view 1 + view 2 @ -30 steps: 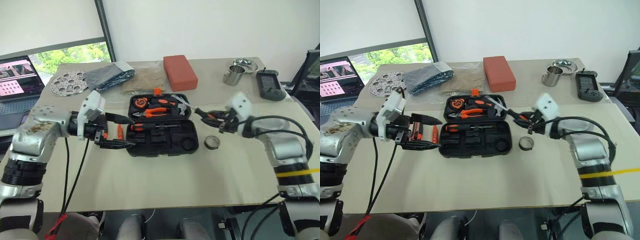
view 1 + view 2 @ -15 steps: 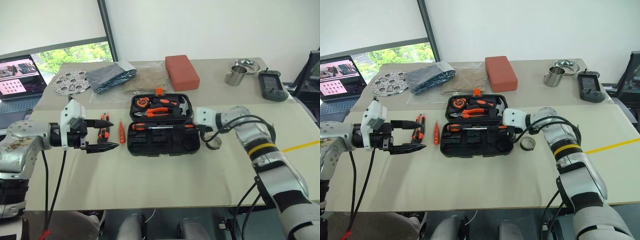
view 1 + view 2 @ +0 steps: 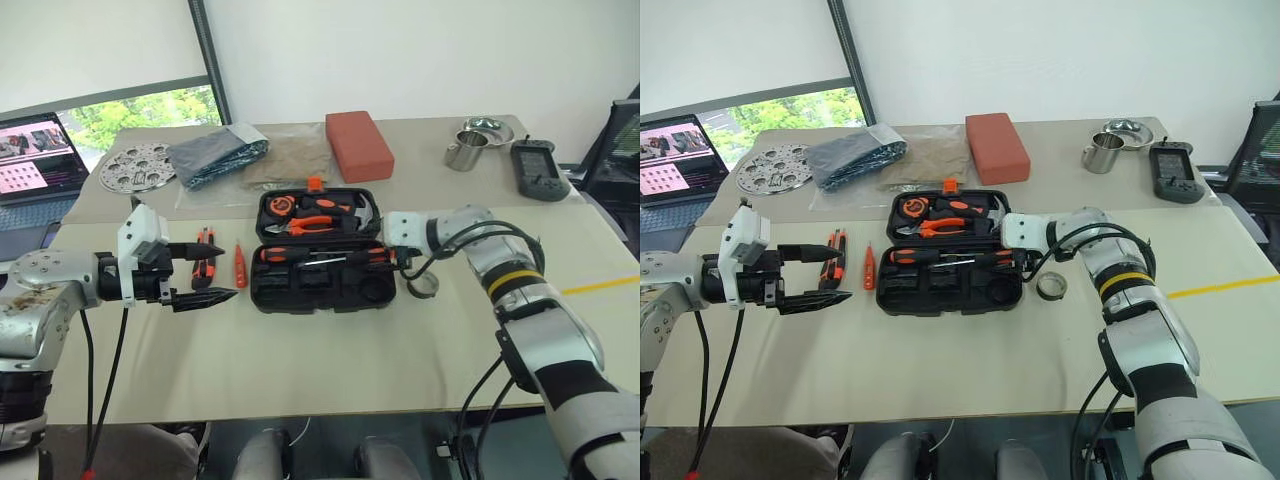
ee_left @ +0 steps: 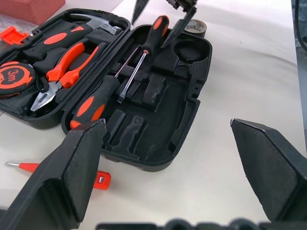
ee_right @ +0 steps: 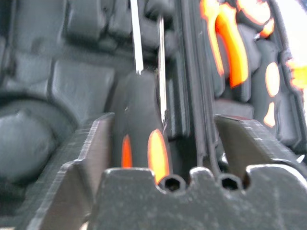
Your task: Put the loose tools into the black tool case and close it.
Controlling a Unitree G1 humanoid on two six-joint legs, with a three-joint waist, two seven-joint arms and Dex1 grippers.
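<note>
Letting go just now, the right gripper (image 5: 158, 148) has spread wide over the second screwdriver (image 4: 152, 34) now lying in the black tool case (image 3: 320, 290), while the wide-open left gripper (image 3: 205, 272) waits near the knife (image 3: 204, 252) at nine o'clock.

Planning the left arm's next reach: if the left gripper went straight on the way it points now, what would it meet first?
Probably the open black plastic tool case, at its near edge; the left gripper points at it, though depth is unclear.
</note>
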